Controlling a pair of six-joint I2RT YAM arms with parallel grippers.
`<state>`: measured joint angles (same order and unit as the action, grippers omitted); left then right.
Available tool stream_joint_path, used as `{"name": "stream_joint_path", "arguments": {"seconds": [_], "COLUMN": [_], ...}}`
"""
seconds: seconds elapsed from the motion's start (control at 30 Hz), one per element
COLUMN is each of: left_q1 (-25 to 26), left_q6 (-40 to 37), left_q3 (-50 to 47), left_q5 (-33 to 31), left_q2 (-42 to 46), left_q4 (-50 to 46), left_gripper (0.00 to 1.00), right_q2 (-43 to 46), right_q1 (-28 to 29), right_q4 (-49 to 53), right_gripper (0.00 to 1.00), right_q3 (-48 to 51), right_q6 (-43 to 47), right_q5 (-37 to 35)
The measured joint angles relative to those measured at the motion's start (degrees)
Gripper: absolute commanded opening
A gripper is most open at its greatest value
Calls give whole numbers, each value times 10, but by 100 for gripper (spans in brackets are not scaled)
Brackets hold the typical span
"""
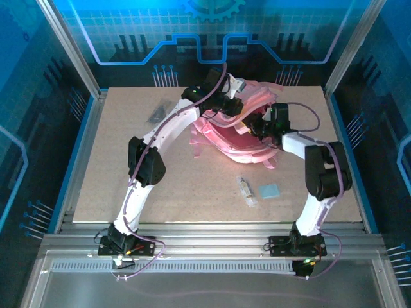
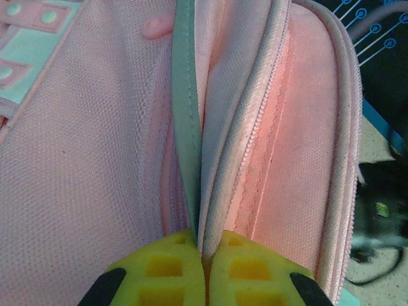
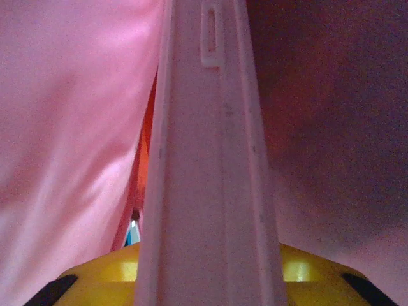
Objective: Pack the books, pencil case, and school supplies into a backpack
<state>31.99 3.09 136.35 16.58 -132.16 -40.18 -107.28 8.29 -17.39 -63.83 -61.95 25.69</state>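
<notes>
I'm holding the left gripper pinched together on the grey-edged zip lip of the large pink fabric backpack. If that lip starts slipping free, the mouth is going to be collapsing onto the right gripper. That one is clamped on what I'm judging to be the flat pale-pink pencil case, which is sticking straight ahead of it, with pink lining crowding both sides and risking a snag.

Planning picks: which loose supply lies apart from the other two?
The dark grey item, left of the backpack; the whitish tube and light-blue pad lie side by side.
</notes>
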Motion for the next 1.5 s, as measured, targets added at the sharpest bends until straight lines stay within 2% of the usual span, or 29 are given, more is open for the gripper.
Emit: {"name": "stream_joint_path", "arguments": {"seconds": [0.1,0.23,0.37,0.5,0.57,0.67,1.0,1.03,1.1,1.13,1.2,1.33,1.5], "left_q1": [0,-1,-3,-1,1,2,2,2,2,3,3,-7,-54], "left_q6": [0,-1,0,0,0,1,15,15,15,15,15,15,0], "left_q3": [0,0,0,-1,-1,-2,-14,-18,-35,-46,-73,-139,-180], "left_q5": [3,2,2,3,3,2,3,4,5,4,2,-9,-49], "left_q2": [0,0,0,0,0,0,0,0,0,2,8,38,79], "left_q4": [0,1,1,2,3,4,19,22,32,40,52,79,90], "left_gripper": [0,0,0,0,0,0,1,11,50,63,97,99,99], "right_q2": [-51,-93,-98,-82,-52,0,177,194,234,255,289,324,342], "right_q1": [2,3,-1,-12,-15,-31,-90,-92,-95,-96,-96,-97,-98], "right_q4": [-33,-55,-43,-20,23,116,381,398,433,452,484,525,546], "right_gripper": [23,37,69,84,92,94,95,95,98,100,100,100,100], "right_q3": [-39,-74,-78,-64,-52,-41,-40,-40,-40,-40,-40,-41,-34], "right_q6": [-15,-31,-43,-32,-14,26,188,202,231,248,274,305,316], "right_q5": [3,7,-1,-4,-17,-39,-124,-133,-154,-167,-185,-196,-191]}}
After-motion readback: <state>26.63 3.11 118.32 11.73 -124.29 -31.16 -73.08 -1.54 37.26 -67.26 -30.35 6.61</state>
